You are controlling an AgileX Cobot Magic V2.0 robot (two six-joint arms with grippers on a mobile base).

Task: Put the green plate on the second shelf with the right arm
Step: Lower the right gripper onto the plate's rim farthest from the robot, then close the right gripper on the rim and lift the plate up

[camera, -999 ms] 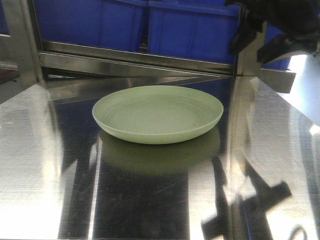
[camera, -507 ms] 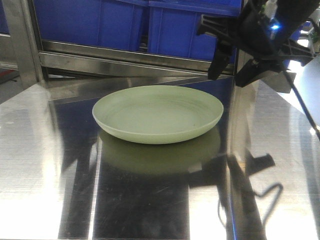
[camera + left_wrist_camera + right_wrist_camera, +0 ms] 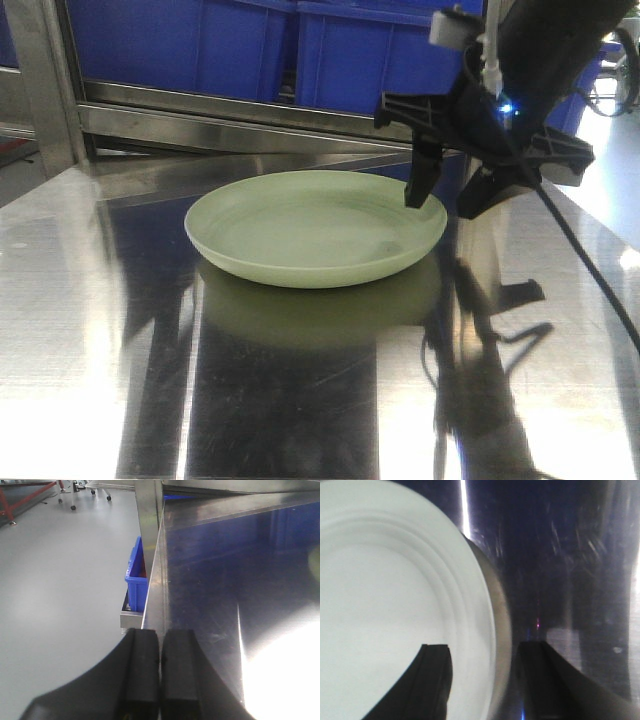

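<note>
The green plate (image 3: 315,240) lay flat on the steel table (image 3: 100,350); the right gripper (image 3: 440,200) hung over its right rim, jaws spread astride it; the left gripper (image 3: 160,675) sat well apart, jaws pressed together

White glare washes out the steel tabletop (image 3: 80,300) left and right of the green plate (image 3: 315,235). Before the plate lies a dark, mirror-like band holding most of its reflection; the right gripper (image 3: 441,205)'s falls on the brighter steel to the right. In the right wrist view the plate is overexposed nearly white and soft, with the fingers (image 3: 435,680) as blurred black silhouettes. In the left wrist view, glare burns the tabletop right of the dark left gripper (image 3: 160,635).
</note>
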